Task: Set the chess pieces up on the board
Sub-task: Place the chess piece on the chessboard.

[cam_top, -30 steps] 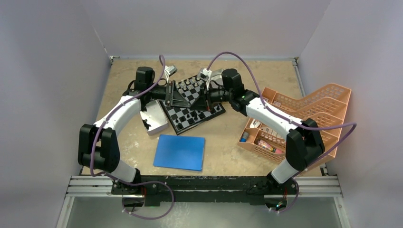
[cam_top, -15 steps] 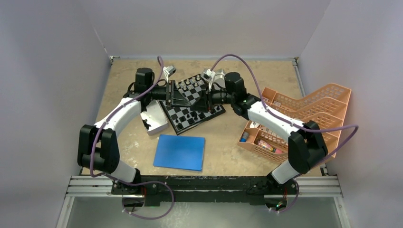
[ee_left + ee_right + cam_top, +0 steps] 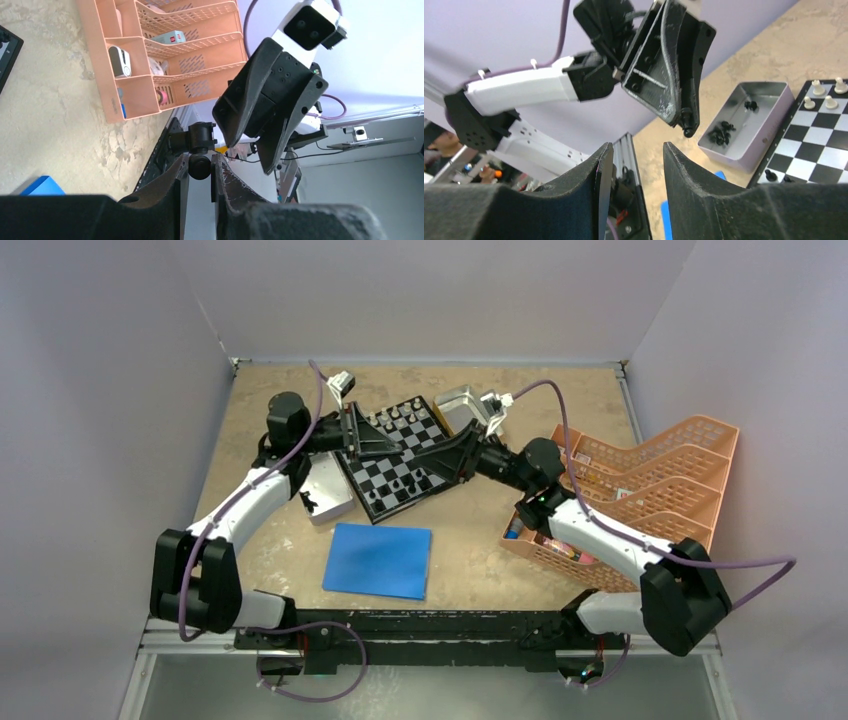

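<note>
Though unclear overhead, black piece [image 3: 200,167] between left jaws.

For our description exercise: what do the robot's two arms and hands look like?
The left arm and right arm have white curved links between chunky black joints. A purple cable loops along each. The left hand and right hand are black, with two wedge-shaped fingers, scuffed inside. A small white camera sits on each wrist.

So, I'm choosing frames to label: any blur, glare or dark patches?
Top external: even light, sharp, but the chess pieces are specks. Left wrist: the pinched black piece shows clearly, near fingers dark. Right wrist: metal tray shines softly, own fingers loom dark.
</note>
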Available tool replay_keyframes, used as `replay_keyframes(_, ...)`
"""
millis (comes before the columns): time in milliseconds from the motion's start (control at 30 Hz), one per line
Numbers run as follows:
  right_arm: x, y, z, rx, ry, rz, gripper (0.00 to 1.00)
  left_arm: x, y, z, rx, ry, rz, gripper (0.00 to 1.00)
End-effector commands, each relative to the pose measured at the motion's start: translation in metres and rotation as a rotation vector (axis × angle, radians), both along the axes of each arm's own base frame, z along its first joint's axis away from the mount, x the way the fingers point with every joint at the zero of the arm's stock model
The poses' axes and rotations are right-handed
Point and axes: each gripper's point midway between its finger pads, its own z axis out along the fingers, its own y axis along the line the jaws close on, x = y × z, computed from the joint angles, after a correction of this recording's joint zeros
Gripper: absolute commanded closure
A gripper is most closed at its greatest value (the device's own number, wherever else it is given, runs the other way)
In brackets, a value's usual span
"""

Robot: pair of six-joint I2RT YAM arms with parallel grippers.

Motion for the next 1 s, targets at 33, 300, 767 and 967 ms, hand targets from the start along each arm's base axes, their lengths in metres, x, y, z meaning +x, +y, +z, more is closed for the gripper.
replay_keyframes(33,-0.005,-0.012,0.053,0.236,-0.029,-0.034,0.57,-0.009,0.0,0.028,-0.101,-0.046,0.038,1.0)
replay_keyframes(300,-0.003,0.0,0.051,0.266,0.007,0.029,0.69,-0.018,-0.004,0.035,-0.148,-0.041,0.023,0.99)
replay_keyframes(767,0.008,0.012,0.042,0.248,0.036,-0.014,0.6,-0.022,-0.004,0.05,-0.212,-0.06,0.05,1.0)
replay_keyframes(967,0.012,0.002,0.049,0.277,0.026,-0.089,0.6,-0.023,-0.004,0.058,-0.215,-0.089,0.053,1.0)
